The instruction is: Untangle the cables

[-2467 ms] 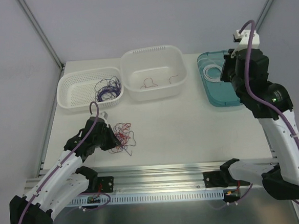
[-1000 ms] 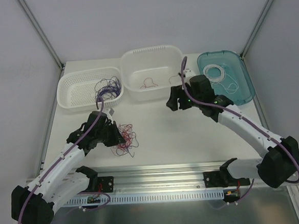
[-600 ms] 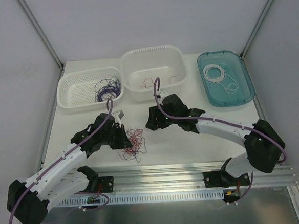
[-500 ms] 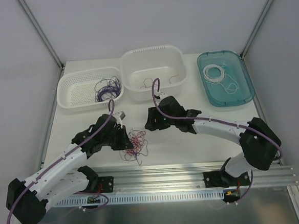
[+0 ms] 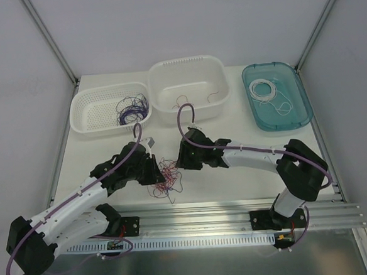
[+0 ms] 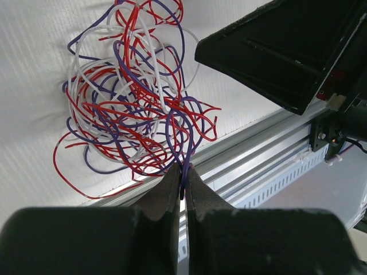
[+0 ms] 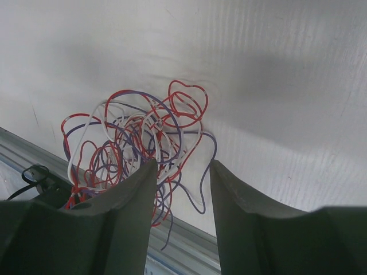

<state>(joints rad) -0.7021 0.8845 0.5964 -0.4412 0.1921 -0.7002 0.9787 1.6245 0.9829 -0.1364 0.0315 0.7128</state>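
A tangle of thin red, purple and white cables (image 5: 168,175) lies on the white table near its front edge. It also shows in the left wrist view (image 6: 135,94) and in the right wrist view (image 7: 137,143). My left gripper (image 6: 182,169) is shut on a purple cable at the edge of the tangle; in the top view it (image 5: 155,171) sits at the tangle's left side. My right gripper (image 7: 182,166) is open and empty, just above the tangle's right side; in the top view it (image 5: 181,163) is right beside the tangle.
A white basket (image 5: 84,113) at the back left holds purple cables. A white tub (image 5: 217,78) at the back middle holds red cables. A teal tray (image 5: 301,113) at the back right holds white cables. A metal rail (image 5: 207,211) runs along the front edge.
My right arm has swung from the teal tray down and left to the tangle. My left gripper has dragged the tangle a little to the right and forward.
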